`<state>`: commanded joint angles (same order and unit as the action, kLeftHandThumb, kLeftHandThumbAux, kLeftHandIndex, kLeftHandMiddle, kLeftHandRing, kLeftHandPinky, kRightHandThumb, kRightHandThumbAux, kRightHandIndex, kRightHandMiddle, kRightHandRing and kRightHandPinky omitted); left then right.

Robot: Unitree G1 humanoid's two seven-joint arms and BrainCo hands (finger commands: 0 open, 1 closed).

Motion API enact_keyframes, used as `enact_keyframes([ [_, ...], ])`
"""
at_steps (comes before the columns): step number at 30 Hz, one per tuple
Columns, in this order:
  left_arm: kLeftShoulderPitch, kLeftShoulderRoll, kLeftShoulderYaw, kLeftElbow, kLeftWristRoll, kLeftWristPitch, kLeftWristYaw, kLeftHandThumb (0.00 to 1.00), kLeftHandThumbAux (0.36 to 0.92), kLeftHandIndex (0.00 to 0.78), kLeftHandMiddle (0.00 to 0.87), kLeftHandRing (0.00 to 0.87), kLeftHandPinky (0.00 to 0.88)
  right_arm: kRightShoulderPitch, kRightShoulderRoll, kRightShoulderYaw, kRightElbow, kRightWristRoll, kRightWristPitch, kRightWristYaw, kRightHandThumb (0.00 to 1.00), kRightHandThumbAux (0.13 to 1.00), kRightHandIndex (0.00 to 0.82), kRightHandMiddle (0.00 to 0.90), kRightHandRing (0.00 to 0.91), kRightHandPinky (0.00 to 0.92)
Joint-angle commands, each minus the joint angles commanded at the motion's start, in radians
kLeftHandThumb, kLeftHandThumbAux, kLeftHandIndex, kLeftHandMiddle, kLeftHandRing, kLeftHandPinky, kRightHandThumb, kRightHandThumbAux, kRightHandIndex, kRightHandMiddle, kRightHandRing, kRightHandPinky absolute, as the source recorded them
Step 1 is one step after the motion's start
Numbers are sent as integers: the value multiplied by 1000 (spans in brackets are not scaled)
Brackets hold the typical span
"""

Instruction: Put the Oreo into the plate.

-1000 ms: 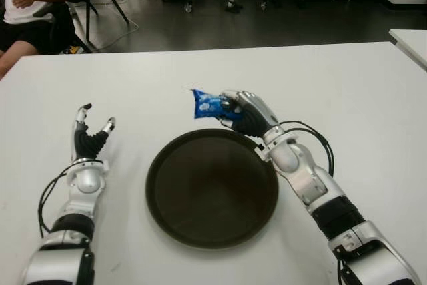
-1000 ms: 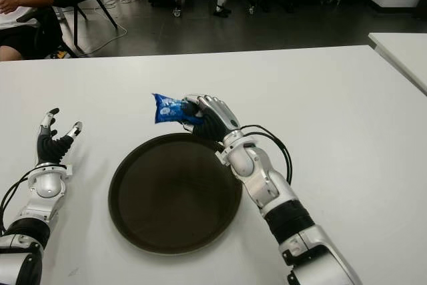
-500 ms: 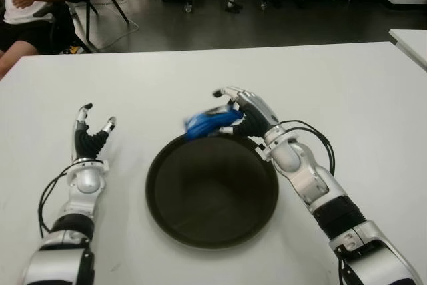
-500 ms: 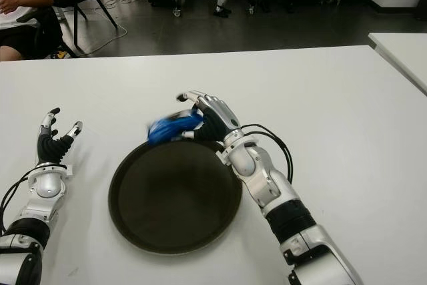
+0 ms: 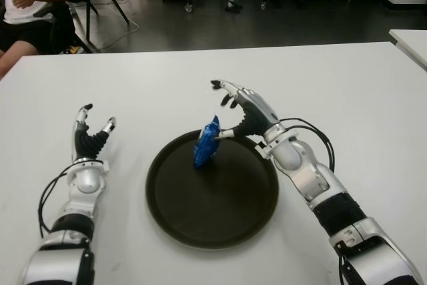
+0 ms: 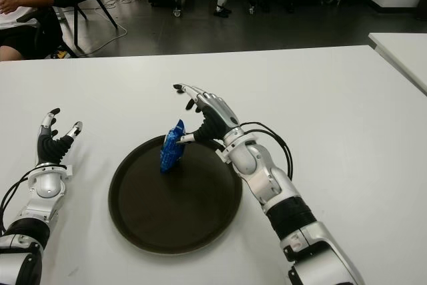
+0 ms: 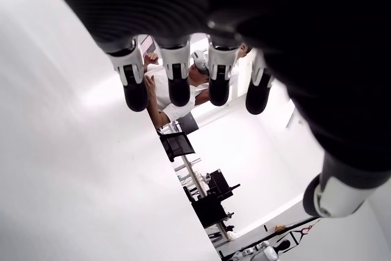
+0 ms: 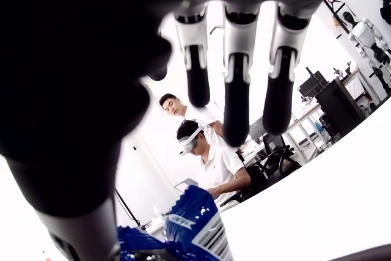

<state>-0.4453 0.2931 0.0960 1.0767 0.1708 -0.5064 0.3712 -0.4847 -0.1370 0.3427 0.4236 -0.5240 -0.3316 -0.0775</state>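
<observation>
We see our right hand (image 5: 241, 110) spread above the plate's (image 5: 212, 226) far rim, blue packet (image 5: 207, 143) standing inside, left hand (image 5: 90, 135) open on the table (image 5: 347, 91)

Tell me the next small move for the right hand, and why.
Probably lift the right hand up and back from the plate. Its fingers are spread open, and the blue Oreo packet already sits inside the plate's far part, standing on edge close by the thumb. Pulling away gently should avoid knocking it out. The left hand shows idle to the left of the plate.
</observation>
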Motion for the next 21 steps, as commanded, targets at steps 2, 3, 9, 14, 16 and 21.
enact_keyframes([
  [2,1,0,0,-1,-1,0,-2,0,571,0,0,0,0,0,1,-1,3,0,-2,-1,0,855,217,218,273,401],
  [3,1,1,-2,-2,3,4,3,0,572,0,0,0,0,-1,0,-1,6,0,-5,-3,0,856,218,219,272,399],
  [9,1,1,-6,-7,13,13,16,0,583,0,0,0,0,-7,-1,-4,26,6,-29,-7,0,857,212,187,237,361],
  [14,2,-2,-3,-11,7,17,14,0,589,0,0,0,0,-9,0,-7,39,8,-45,-12,0,867,214,195,236,349],
  [16,1,-4,-1,-13,3,23,13,0,593,0,0,0,0,-11,0,-8,44,8,-47,-12,0,866,219,192,226,332],
  [21,-1,-3,0,-14,3,29,13,0,592,0,0,0,0,-12,0,-8,46,9,-46,-10,0,860,223,186,220,329],
])
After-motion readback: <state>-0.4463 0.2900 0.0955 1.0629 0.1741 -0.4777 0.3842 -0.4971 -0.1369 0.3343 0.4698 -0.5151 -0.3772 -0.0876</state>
